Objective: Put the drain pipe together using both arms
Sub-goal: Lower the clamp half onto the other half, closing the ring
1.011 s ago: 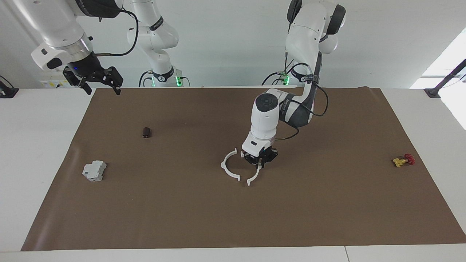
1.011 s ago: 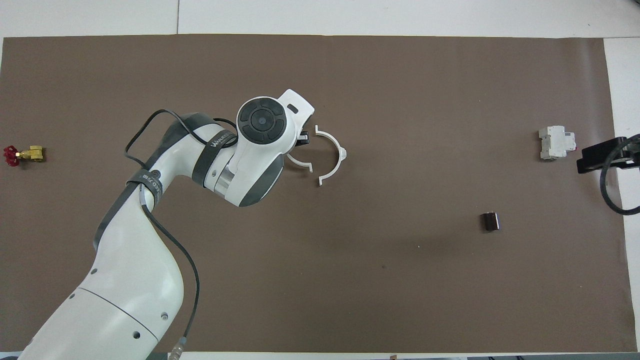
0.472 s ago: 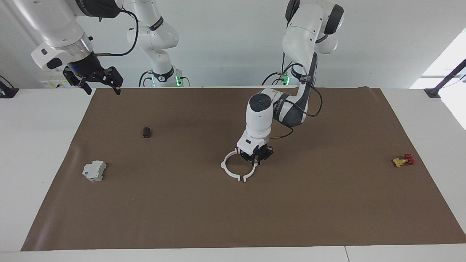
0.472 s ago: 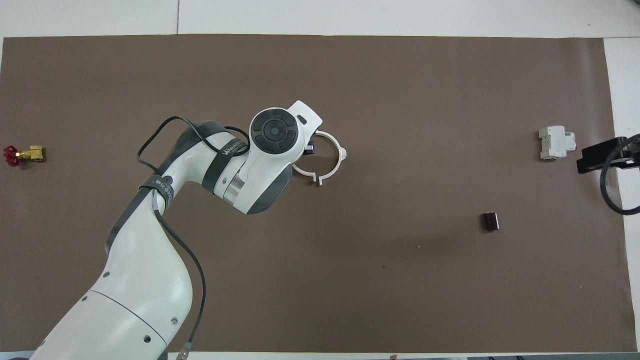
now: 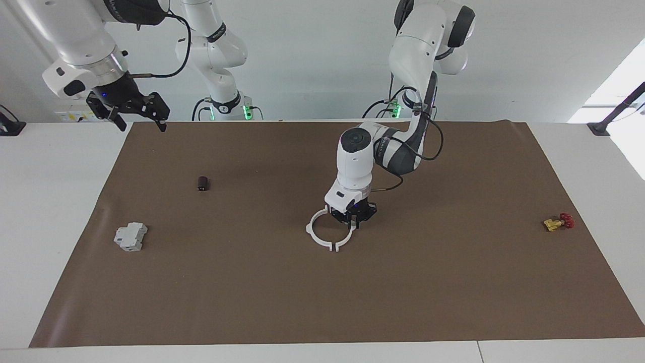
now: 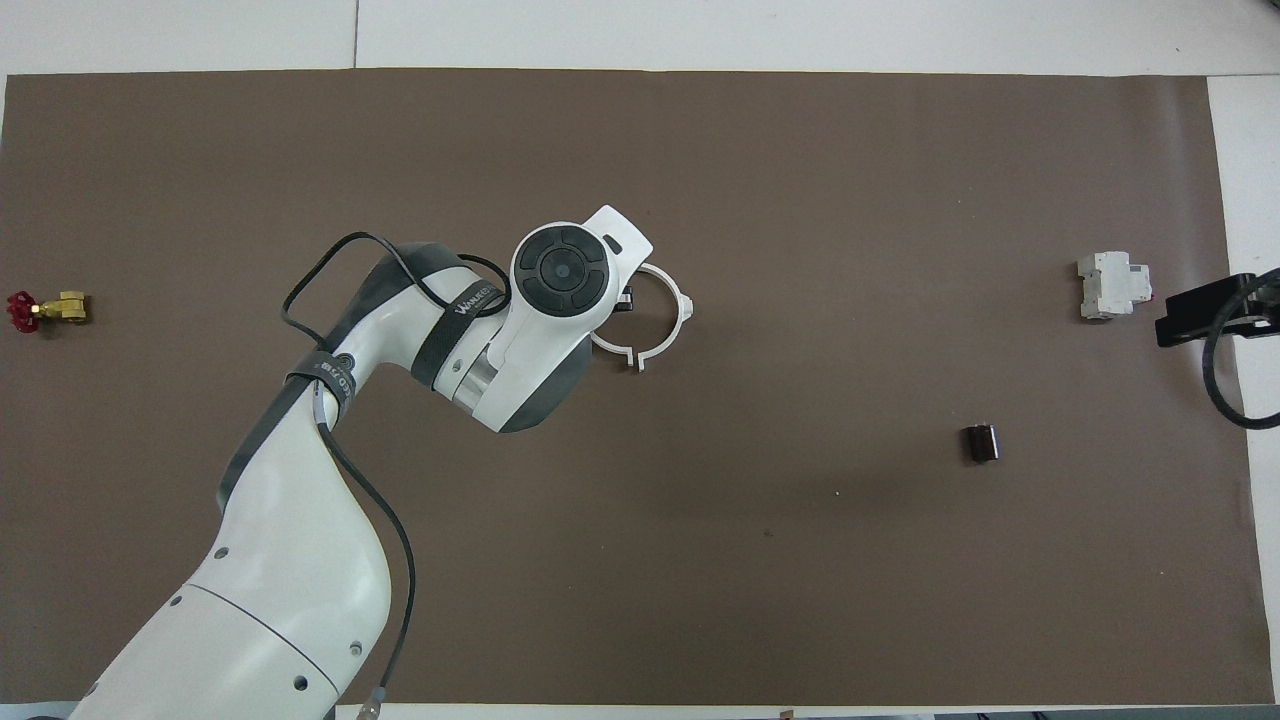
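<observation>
The drain pipe is two white half-ring arcs on the brown mat (image 5: 322,302), mid-table. One arc (image 5: 308,229) (image 6: 686,305) lies flat on the side toward the right arm's end. My left gripper (image 5: 353,224) is shut on the other arc (image 5: 346,239) (image 6: 610,350), low at the mat. The two arcs face each other as a near-closed ring, end tabs side by side. Whether the tabs touch I cannot tell. From overhead, the left wrist covers the grip. My right gripper (image 5: 142,123) hangs open and holds nothing, high over the mat's corner at the right arm's end, waiting.
A grey blocky box (image 5: 130,236) (image 6: 1112,285) and a small dark cylinder (image 5: 202,183) (image 6: 981,442) lie toward the right arm's end. A yellow-and-red valve (image 5: 558,222) (image 6: 45,308) lies toward the left arm's end.
My left gripper carried its arc toward the right arm's end, up against the lying arc, so the open gap closed into a ring. The right arm stayed still.
</observation>
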Robot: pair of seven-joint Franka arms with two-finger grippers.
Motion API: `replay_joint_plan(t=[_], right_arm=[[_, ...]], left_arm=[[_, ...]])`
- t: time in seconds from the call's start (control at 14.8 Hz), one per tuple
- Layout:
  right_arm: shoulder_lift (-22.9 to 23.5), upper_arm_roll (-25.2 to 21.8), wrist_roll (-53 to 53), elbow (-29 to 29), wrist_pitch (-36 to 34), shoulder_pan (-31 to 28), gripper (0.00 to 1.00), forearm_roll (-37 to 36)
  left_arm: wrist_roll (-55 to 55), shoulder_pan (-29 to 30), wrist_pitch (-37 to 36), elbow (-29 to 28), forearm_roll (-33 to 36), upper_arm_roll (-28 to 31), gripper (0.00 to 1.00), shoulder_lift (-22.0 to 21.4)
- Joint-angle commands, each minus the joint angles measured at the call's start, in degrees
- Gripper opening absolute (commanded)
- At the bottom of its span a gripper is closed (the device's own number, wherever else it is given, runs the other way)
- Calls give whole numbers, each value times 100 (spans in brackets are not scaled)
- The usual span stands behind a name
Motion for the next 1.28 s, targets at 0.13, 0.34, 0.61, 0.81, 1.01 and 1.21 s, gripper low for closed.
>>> replay_joint_plan(t=[0.13,0.34,0.61,0.81,1.01,1.21], right_arm=[[-52,29,-88,-60,18,-73,100,21],[-52,29,-88,-60,18,-73,100,21],[-52,37,-79,-69,27,-64,100,21],[-61,37,-79,-104,62,-64,100,21],[-61,37,-79,-104,62,-55,100,21],[-61,37,-79,-104,62,-64,100,21]], left_arm=[[-148,-107,116,-234,146,79,0,-129],[-157,-176,116,-304,146,79,0,-155],[-165,-203,168,-322,146,70,0,-164],[-165,-212,353,-393,163,79,0,-164],[-165,-186,353,-384,286,79,0,-164],[-165,-177,362,-375,304,79,0,-164]])
